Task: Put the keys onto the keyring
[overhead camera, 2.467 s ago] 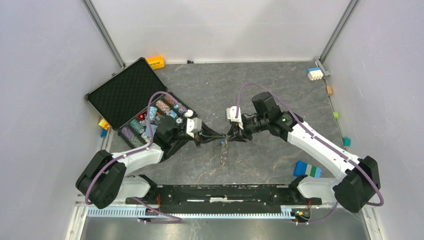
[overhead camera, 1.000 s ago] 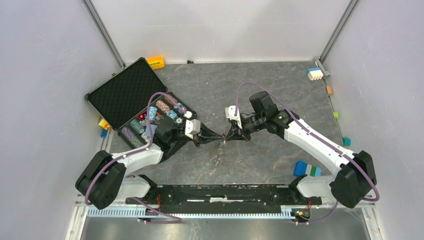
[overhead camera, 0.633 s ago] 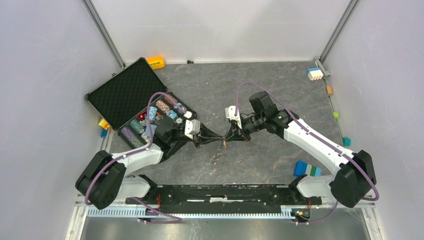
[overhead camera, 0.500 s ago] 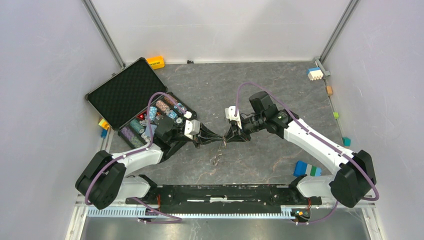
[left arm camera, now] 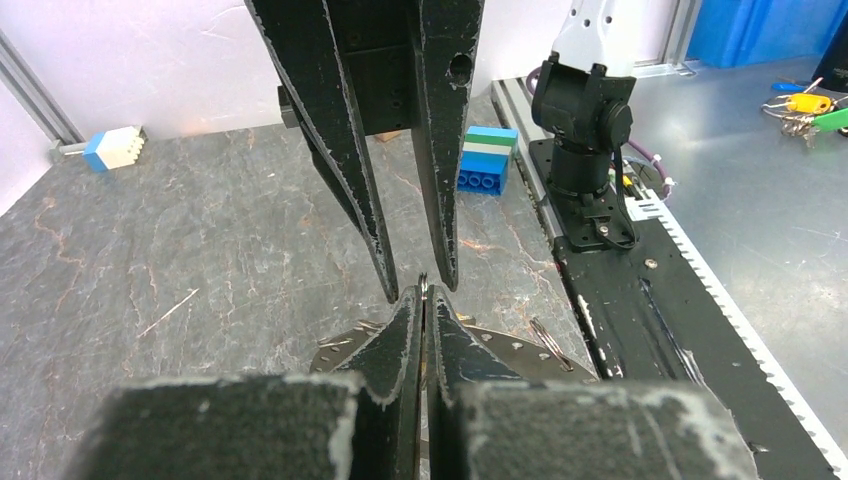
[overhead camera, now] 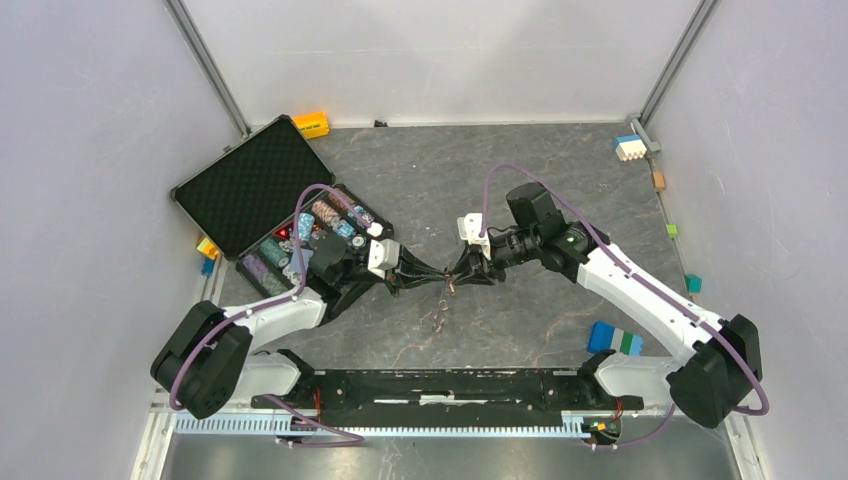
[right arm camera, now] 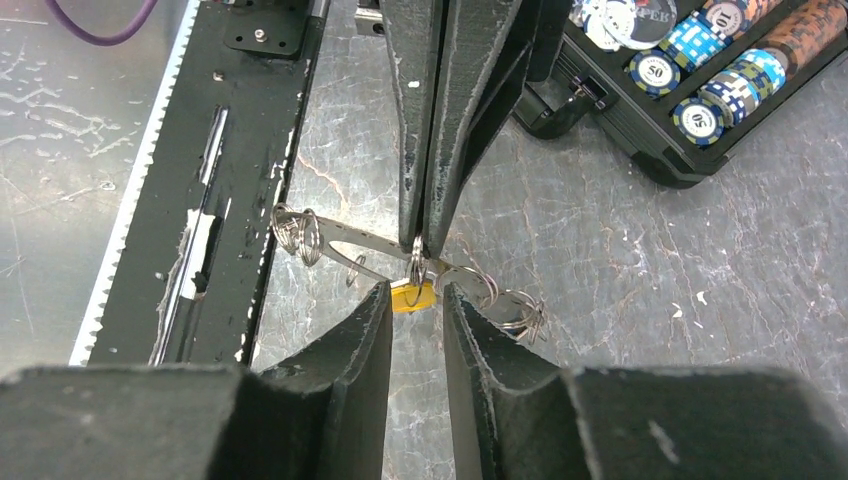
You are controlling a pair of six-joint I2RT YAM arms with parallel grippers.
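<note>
My left gripper is shut on a small silvery keyring and holds it above the table. A yellow-orange key head hangs from that ring. A flat perforated metal strip with further split rings dangles below; in the top view it hangs as a thin strand. My right gripper is open, its tips on either side of the yellow key head, not closed on it. The two grippers meet tip to tip at mid-table, left and right. A blue key shows on the metal surface beyond the rail.
An open black case of poker chips lies at the left, close behind the left arm. A blue-green block sits near the right base. A white-blue block and an orange block lie at the back. The black base rail runs along the front.
The right arm has shifted a little to the right and its gripper tips have drawn slightly back. The hanging strand has swung a little. The left arm has stayed put.
</note>
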